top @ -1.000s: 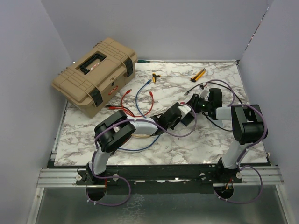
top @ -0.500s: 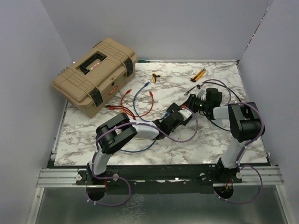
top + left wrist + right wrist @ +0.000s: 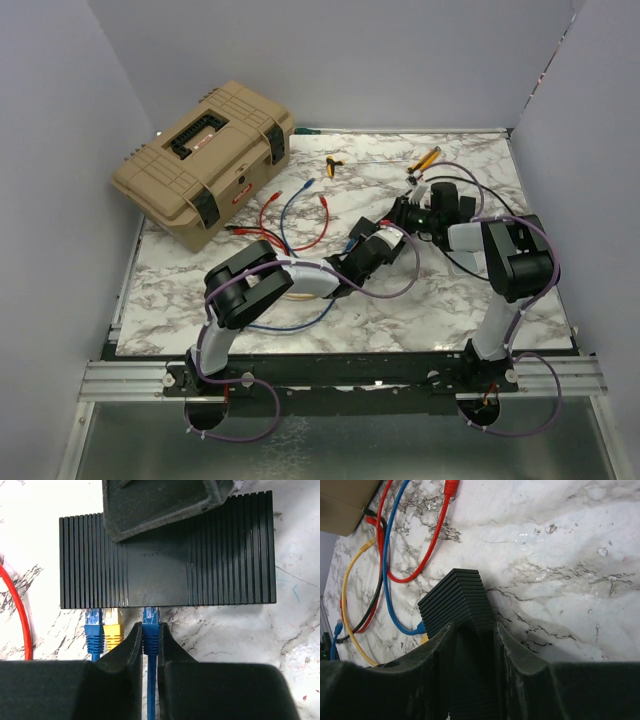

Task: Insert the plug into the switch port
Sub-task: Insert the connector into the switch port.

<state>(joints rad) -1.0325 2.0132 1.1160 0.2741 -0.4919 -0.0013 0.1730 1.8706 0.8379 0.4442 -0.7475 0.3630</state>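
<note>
The switch shows as a flat black ribbed box (image 3: 200, 560) on the marble table, not a white-grey one. Its near edge holds ports. A blue plug (image 3: 94, 630) and a yellow plug (image 3: 113, 629) sit in the two leftmost ports. My left gripper (image 3: 150, 628) is shut on a second blue plug (image 3: 150, 616), whose clear tip is at the box edge in a third port. My right gripper (image 3: 470, 628) is shut on the box's (image 3: 457, 600) far end; one of its fingers (image 3: 160, 505) covers the box top. From above, both grippers (image 3: 383, 238) (image 3: 408, 214) meet mid-table and partly hide the box.
A big tan toolbox (image 3: 203, 160) stands at the back left. Red and blue cables (image 3: 300, 215) lie loose between it and the grippers, with a yellow cable (image 3: 350, 615) nearby. Two yellow-black tools (image 3: 425, 160) (image 3: 331, 166) lie near the back edge.
Both grippers, with the box between them, have shifted a little toward the left of the table. The right gripper moved most.
</note>
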